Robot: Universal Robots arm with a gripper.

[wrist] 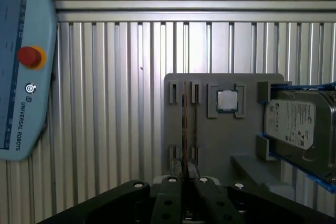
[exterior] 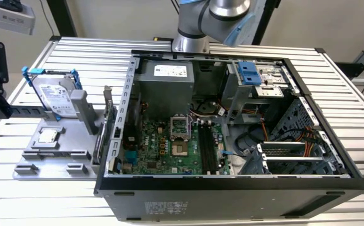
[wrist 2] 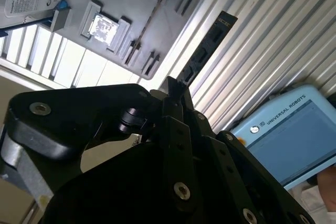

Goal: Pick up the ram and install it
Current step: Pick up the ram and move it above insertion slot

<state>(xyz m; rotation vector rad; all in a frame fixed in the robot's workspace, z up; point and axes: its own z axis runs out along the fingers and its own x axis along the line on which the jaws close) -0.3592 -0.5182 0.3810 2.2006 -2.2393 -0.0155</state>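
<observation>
At the exterior view's left, just off the table's (exterior: 18, 197) left edge, I hung well apart from the work. In the second wrist view my gripper (wrist 2: 173, 90) was closed to a thin gap on one end of the ram (wrist 2: 209, 44); the dark stick ran straight out from the fingertips over bare slats, touching nothing else.

Next along, near the table's left edge, lay the grey holder (exterior: 75, 157); the hard drive (exterior: 55, 96) was propped at its far end; the small square CPU chip (exterior: 46, 136) sat flat in its pocket.

Further right, across the table's middle, the open computer case (exterior: 232, 193) lay on its side; the motherboard (exterior: 163, 146) faced up; the long black memory slots (exterior: 208, 148) ran just beside the processor socket (exterior: 180, 150).

I judged the pick-up done and the install the step in hand, with nothing seated yet. That step would call for clearing the case wall, setting the stick's long edge parallel to a slot, and pressing down squarely. Since I held it by one end, I reckoned a tilt could let it pivot or jam.
</observation>
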